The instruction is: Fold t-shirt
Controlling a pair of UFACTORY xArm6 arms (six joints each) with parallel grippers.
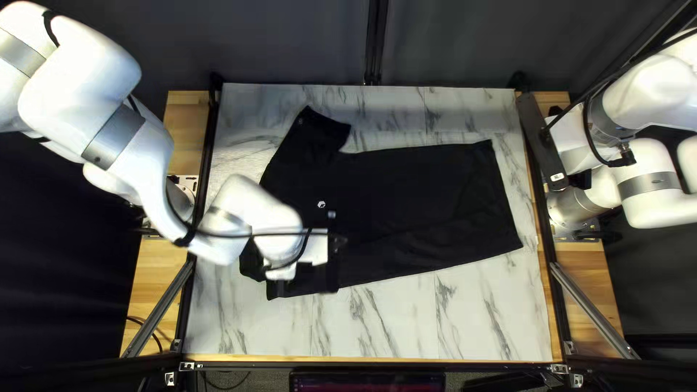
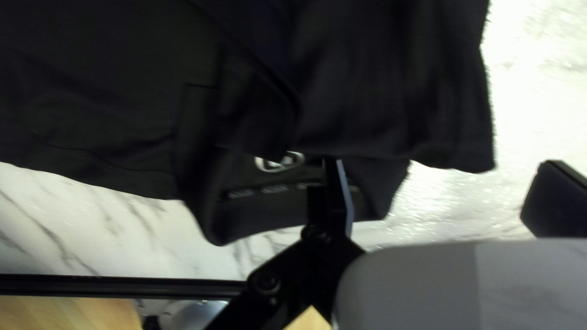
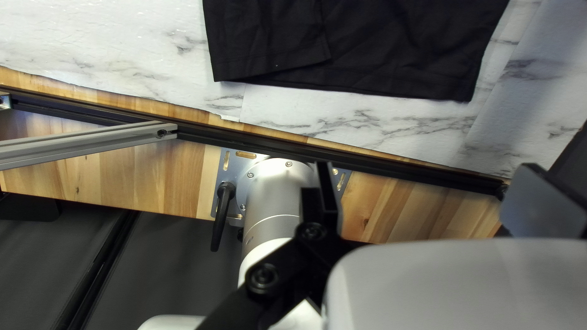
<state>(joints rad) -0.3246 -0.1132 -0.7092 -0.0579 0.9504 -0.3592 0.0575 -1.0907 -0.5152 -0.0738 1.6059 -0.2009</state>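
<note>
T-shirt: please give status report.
Left gripper open, over T-shirt. Right gripper open, beyond hem. T-shirt has one side folded over. Left arm hides part from above.

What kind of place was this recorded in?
Probably a robotics lab or test station: two robot arms are mounted at either side of a marble-patterned tabletop, metal framing surrounds it, and a dark curtain hangs behind.
</note>
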